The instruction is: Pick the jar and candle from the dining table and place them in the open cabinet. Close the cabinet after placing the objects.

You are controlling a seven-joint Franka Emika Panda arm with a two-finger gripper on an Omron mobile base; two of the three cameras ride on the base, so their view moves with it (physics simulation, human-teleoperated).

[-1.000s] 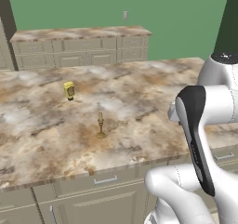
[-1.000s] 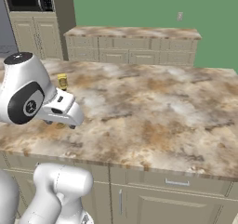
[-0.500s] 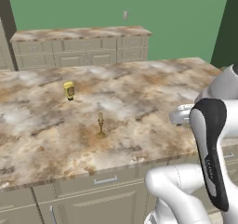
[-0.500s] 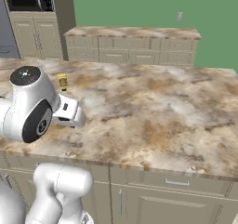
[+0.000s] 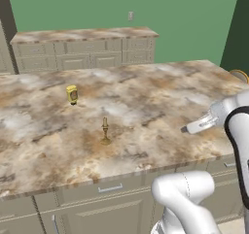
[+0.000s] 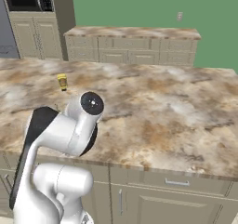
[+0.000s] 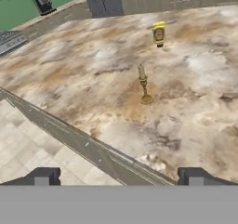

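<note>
The gripper (image 7: pixel 118 179) hangs above the floor just off the near edge of the bench (image 5: pixel 146 111), its two dark fingertips (image 7: pixel 42 176) set wide apart with nothing between them. Beyond that edge, on the marbled top, the candle (image 7: pixel 144 85) stands upright on its brass holder, a little in from the near edge and apart from everything else. Farther in, toward the middle of the bench, a small yellow container (image 7: pixel 159 33) with a dark label stands upright, well apart from the candle. Behind the bench, a second counter (image 5: pixel 82 48) with beige drawer fronts runs along the green wall (image 5: pixel 185 14).
</note>
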